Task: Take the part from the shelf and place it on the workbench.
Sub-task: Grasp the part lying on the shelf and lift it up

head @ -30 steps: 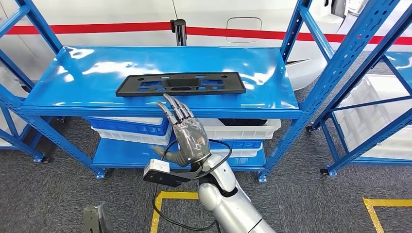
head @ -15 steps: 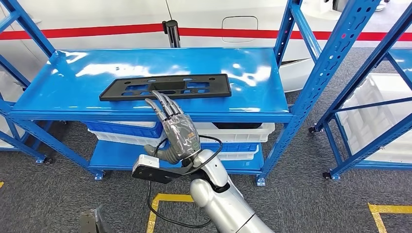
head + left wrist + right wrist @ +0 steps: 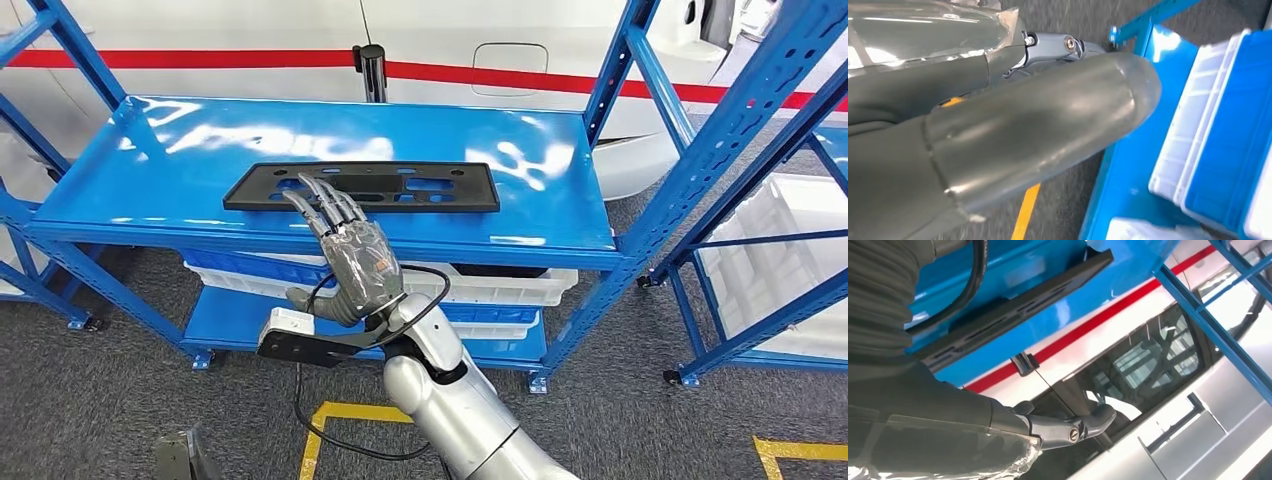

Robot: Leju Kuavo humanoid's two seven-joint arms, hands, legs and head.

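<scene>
The part (image 3: 400, 187) is a long flat black plastic plate with cut-outs, lying flat on the top level of the blue shelf (image 3: 200, 150). My right hand (image 3: 350, 255) is raised in front of the shelf, back towards me, fingers straight. Its fingertips (image 3: 310, 195) overlap the part's near left edge, and it holds nothing. The right wrist view shows the part (image 3: 1013, 305) on the blue shelf top beyond my right hand (image 3: 948, 420). My left hand (image 3: 1023, 120) hangs low near the shelf's bottom level, thumb out, holding nothing.
White and blue bins (image 3: 500, 290) sit on the lower shelf levels, close to my left hand (image 3: 1208, 125). A second blue rack with a white bin (image 3: 770, 250) stands to the right. A white car is behind a red barrier belt. Yellow floor tape (image 3: 340, 412) lies below.
The view has swayed slightly. My right hand has moved forward and left: its fingertips were at the shelf's front edge and now lie over the part's near edge.
</scene>
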